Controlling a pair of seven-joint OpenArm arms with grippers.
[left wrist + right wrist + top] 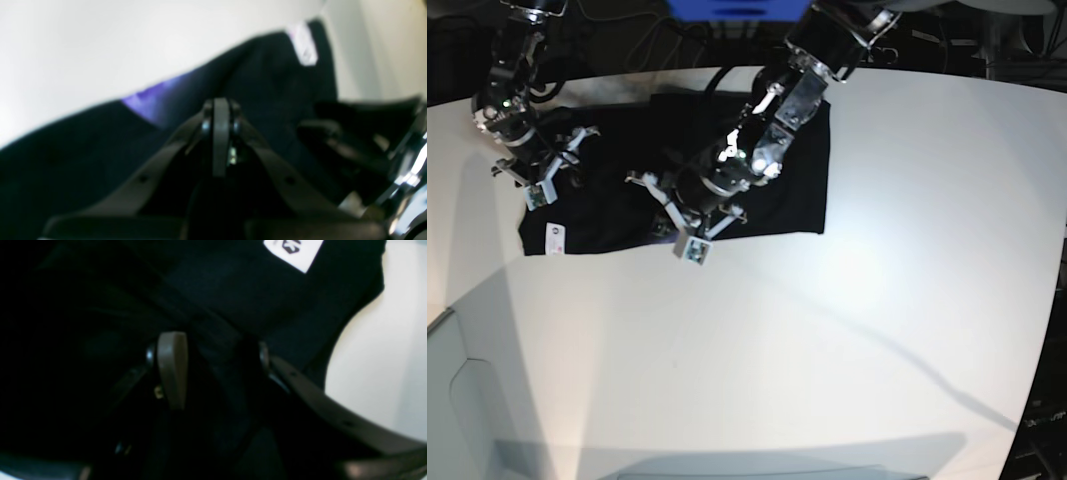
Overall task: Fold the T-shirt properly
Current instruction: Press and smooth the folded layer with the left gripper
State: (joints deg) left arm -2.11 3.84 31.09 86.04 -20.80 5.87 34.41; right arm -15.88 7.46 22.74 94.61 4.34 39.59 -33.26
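Mid-fold: your left gripper (221, 140) looks pinched together above the T-shirt (787, 185); right gripper (213, 370) hangs part open above it. Keep it still next.

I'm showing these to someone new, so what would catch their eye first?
First the black T-shirt, spread on the far left part of the white table, with its small white tag at the near-left corner. Then the two arms bent over it: the left tool shut above the cloth, the right tool part open above it.
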